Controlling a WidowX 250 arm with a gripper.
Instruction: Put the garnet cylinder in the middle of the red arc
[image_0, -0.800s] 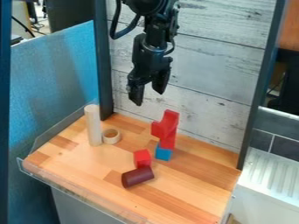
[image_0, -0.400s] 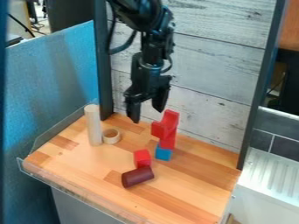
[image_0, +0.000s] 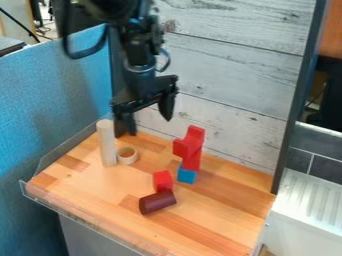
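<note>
My gripper (image_0: 146, 120) hangs open over the back left of the table, its fingers apart with nothing between them. The garnet cylinder (image_0: 157, 201) lies on its side near the middle front, touching or very close to a red cube (image_0: 162, 180). Behind and to the right, the red arc (image_0: 190, 141) tops a small stack, tilted, with a red block (image_0: 192, 160) below it and a blue cube (image_0: 186, 174) at the bottom front. My gripper is well behind and above the cylinder, to the left of the arc.
At the left of the wooden table (image_0: 220, 210), a tall pale cylinder (image_0: 107, 143) stands upright beside a pale wooden ring (image_0: 127, 155). A clear rim (image_0: 80, 216) edges the table, with a whitewashed plank wall (image_0: 234, 75) behind.
My gripper has shifted left, away from above the red arc's side toward the pale cylinder. Its fingers stand wider apart. The objects have not moved.
</note>
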